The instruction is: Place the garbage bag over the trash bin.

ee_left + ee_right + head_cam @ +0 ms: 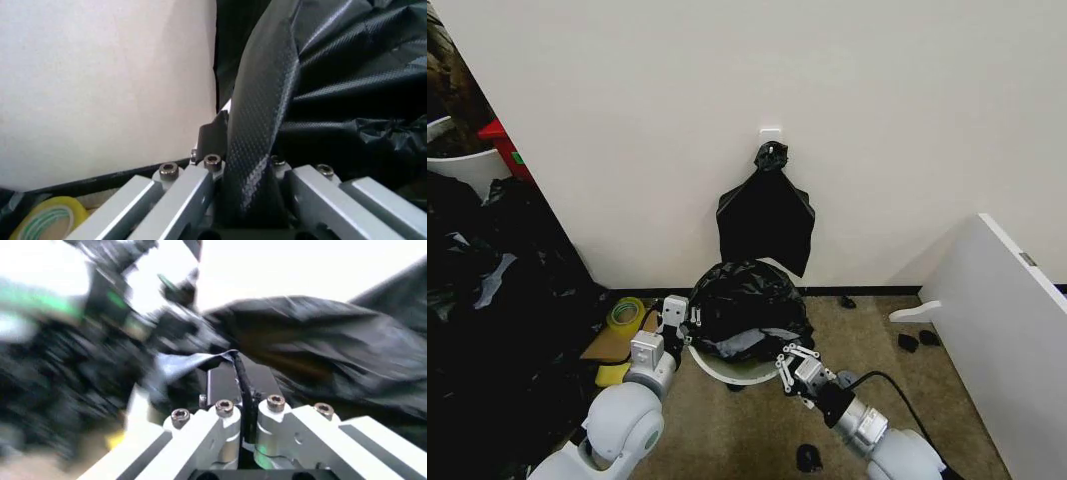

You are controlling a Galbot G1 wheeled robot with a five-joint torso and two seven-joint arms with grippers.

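The garbage bag (749, 298) lies crumpled and glossy black over the top of the trash bin (730, 373), whose cream-white front rim shows below it. My left gripper (687, 320) is at the bag's left side, shut on a taut strip of the black plastic (257, 125). At the bin's front right, my right gripper (788, 359) is shut on a thin edge of the bag (235, 365). The bin's far rim is partly hidden under the bag.
A knot-topped bunch of black bags (766, 216) hangs on the wall behind the bin. A yellow tape roll (625, 314) lies on the floor to the left, by a heap of black sheeting (487, 300). A white board (1007, 340) stands at the right.
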